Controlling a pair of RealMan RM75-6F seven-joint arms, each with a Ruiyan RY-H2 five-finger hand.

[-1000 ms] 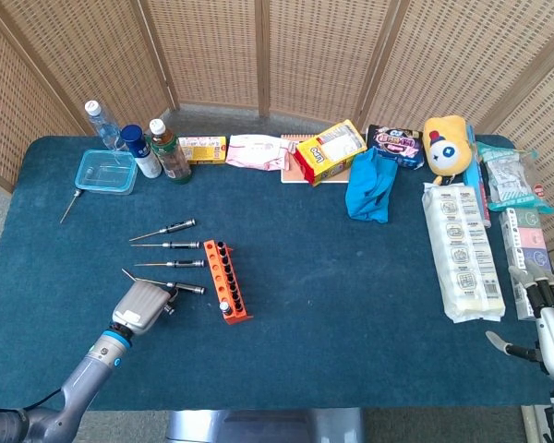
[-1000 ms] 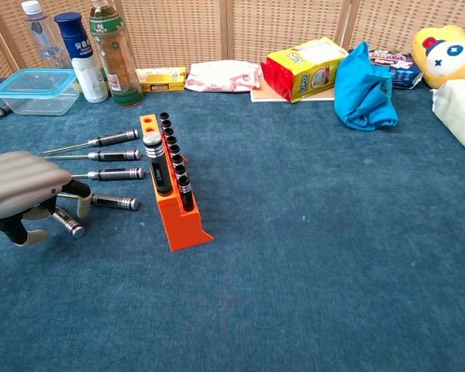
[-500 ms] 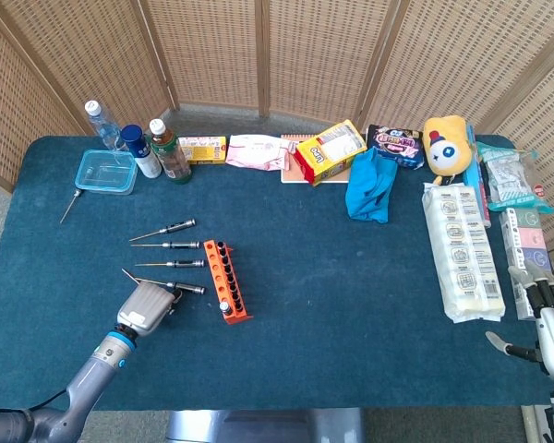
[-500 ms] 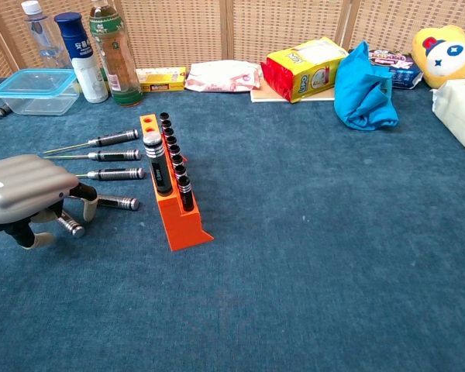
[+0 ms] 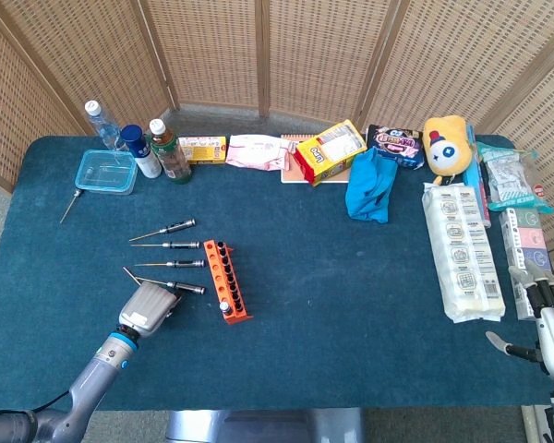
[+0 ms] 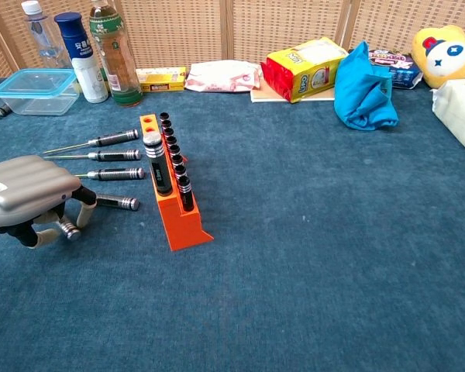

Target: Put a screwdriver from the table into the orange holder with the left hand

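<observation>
Screwdriver (image 6: 115,203), nearest of five lying left of the holder (image 6: 173,203), still rests on the table (image 6: 310,256) at lower left. Over its handle the left hand (image 6: 29,198) has drawn slightly back over the last second, fingers curled down around the handle; whether it truly grips it I cannot tell. Nothing is lifted, so the pick-up remains undone. At the head view's lower right edge, the right hand (image 5: 552,323) hangs idle, grasp unclear.
</observation>
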